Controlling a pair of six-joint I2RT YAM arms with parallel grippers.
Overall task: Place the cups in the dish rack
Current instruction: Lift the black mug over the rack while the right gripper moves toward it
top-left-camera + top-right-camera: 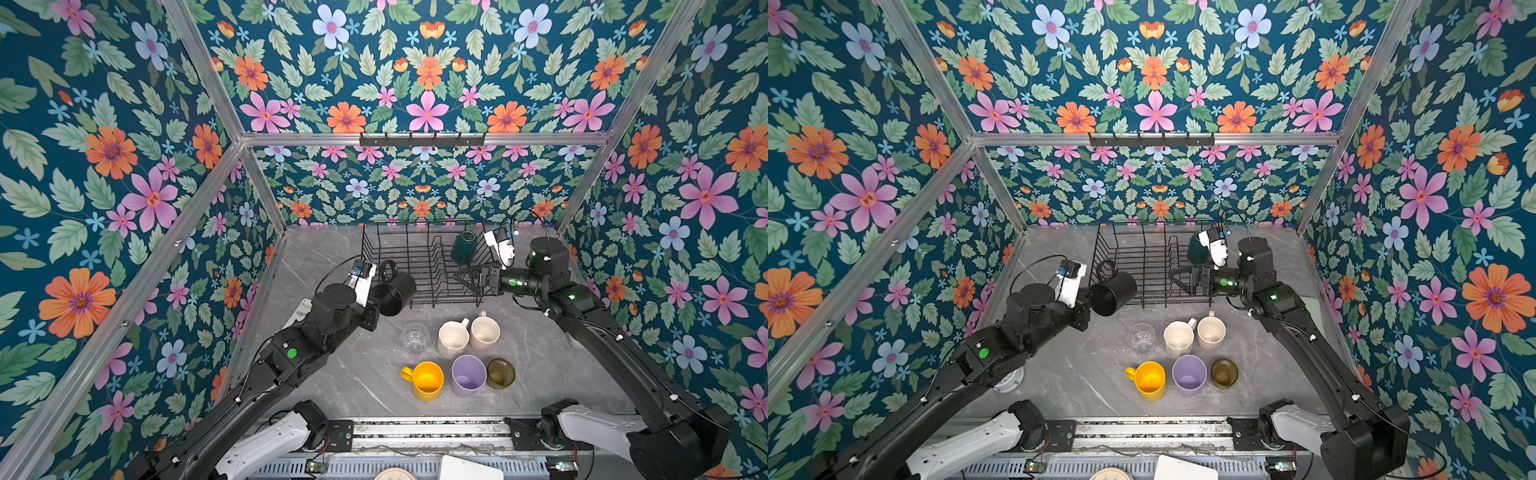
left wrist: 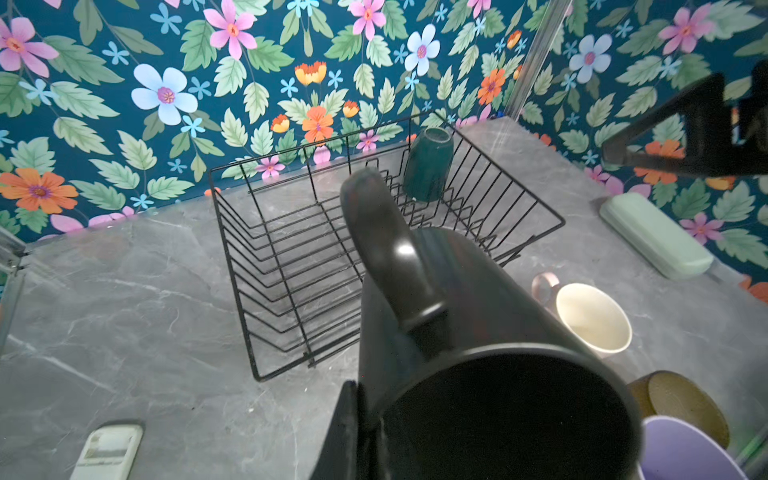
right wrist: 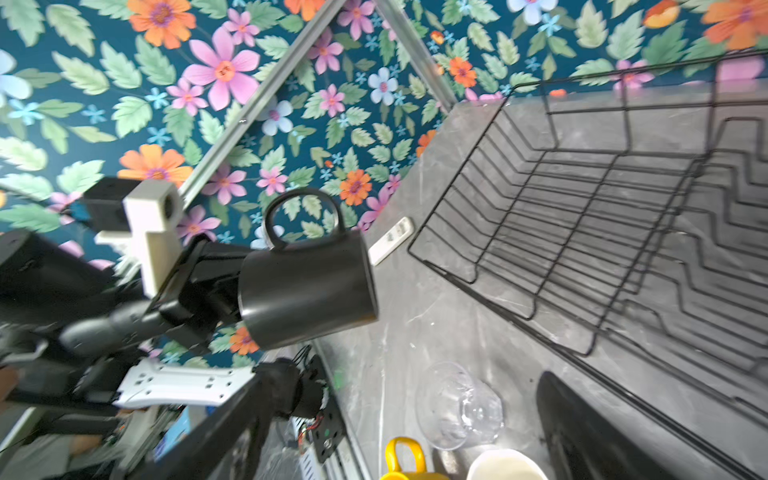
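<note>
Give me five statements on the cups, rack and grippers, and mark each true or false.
1. The left gripper holds the black mug. True.
2. The green mug stands upright on the table. False: it sits upside down in the rack.
3. The right gripper is open and holds nothing. True.
4. The yellow mug is in the rack. False: it stands on the table, beside the lavender tumbler.
5. The clear glass lies on its side. False: it stands upright.
</note>
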